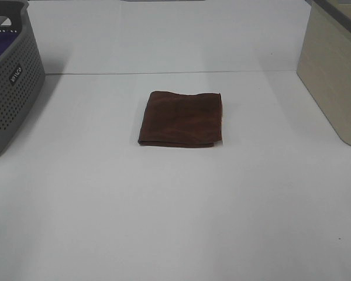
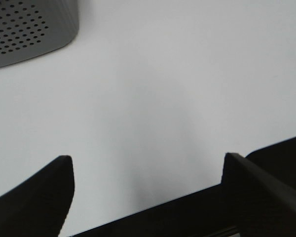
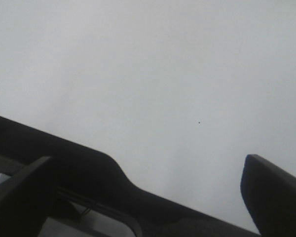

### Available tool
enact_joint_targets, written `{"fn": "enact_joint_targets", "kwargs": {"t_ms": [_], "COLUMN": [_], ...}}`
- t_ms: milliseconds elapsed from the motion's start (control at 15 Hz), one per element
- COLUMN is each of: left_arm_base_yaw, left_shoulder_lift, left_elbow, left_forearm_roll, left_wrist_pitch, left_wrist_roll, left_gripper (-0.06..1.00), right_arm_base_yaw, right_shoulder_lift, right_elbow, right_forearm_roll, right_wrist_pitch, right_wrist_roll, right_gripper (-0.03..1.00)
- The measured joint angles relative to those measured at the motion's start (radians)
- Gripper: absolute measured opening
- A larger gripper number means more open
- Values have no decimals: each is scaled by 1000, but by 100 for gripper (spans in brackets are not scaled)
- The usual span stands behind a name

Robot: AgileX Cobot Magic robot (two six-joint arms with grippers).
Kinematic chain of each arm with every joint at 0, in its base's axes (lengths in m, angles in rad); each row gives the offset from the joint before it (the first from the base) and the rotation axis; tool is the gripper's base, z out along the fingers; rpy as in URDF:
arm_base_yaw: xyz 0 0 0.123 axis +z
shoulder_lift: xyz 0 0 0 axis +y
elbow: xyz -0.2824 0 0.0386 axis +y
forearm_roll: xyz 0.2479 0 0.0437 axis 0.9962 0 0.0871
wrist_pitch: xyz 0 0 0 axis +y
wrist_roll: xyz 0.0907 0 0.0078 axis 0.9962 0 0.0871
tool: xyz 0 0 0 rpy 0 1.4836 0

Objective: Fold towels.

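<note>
A dark reddish-brown towel [image 1: 181,118] lies folded into a small rectangle at the middle of the white table [image 1: 175,222] in the exterior high view. Neither arm shows in that view. In the left wrist view my left gripper [image 2: 147,170] is open and empty over bare table, its two black fingers wide apart. In the right wrist view my right gripper [image 3: 148,173] is open and empty over bare table. The towel is out of both wrist views.
A grey perforated basket [image 1: 11,82] with purple fabric inside stands at the far left; it also shows in the left wrist view [image 2: 24,29]. A beige box [image 1: 333,70] stands at the far right.
</note>
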State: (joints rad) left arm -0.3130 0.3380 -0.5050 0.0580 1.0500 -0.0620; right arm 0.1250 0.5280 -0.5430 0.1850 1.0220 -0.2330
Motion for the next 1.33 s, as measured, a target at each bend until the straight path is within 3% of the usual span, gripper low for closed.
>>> {"fn": "enact_joint_targets", "kwargs": {"t_ms": [333,1333], "left_arm_base_yaw": [0,23], "left_shoulder_lift": [-1,-49], "left_elbow": [0,0], "left_forearm_roll": [-3,-3], "left_wrist_pitch": [0,-2], "left_wrist_roll": [20,21], "left_gripper": [76,76], "right_arm_base_yaw": [0,0], "right_shoulder_lift": [-190,-202], "right_elbow": [16,31], "right_forearm_roll": [-1,-1], "right_wrist_pitch": [16,48], "right_wrist_roll": [0,0], "right_gripper": [96,96]}}
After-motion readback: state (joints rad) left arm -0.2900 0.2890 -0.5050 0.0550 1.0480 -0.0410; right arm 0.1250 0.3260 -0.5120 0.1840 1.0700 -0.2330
